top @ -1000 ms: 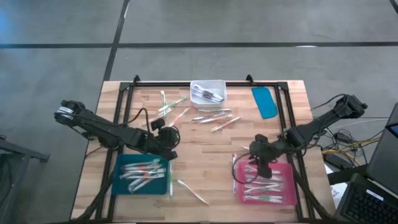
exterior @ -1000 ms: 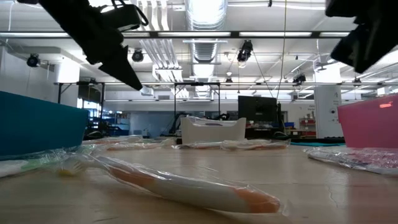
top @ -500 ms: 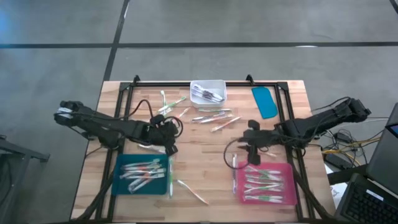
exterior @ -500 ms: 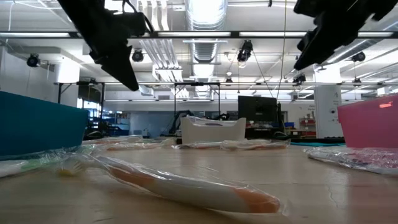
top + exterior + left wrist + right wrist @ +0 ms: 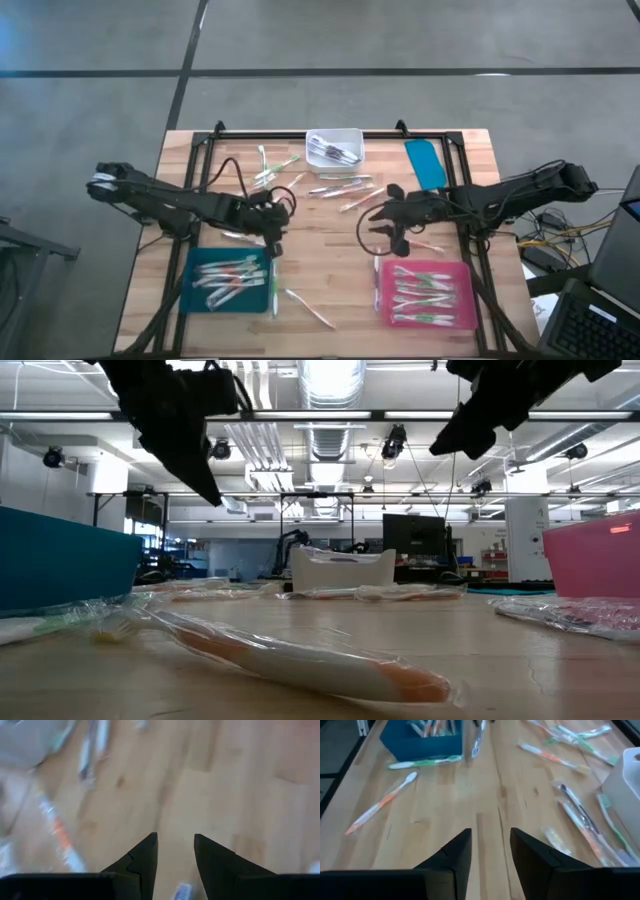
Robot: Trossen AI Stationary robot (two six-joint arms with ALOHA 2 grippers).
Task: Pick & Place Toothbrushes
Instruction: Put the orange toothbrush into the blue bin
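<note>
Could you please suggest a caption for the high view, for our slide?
Both empty grippers, left and right, hover over loose toothbrushes between the teal tray and pink tray.

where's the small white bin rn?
In the high view, the small white rectangular bin sits at the table's far edge, about mid-width, left of the flat teal tray, with wrapped toothbrushes scattered just in front of it.

One camera hangs high, looking straight down on the whole counter (image 5: pixel 330 240); another sits at counter-top level, close to the wood, facing level into the room behind. Each wrist camera looks past its own dark fingers at nearby counter, which all views share.
</note>
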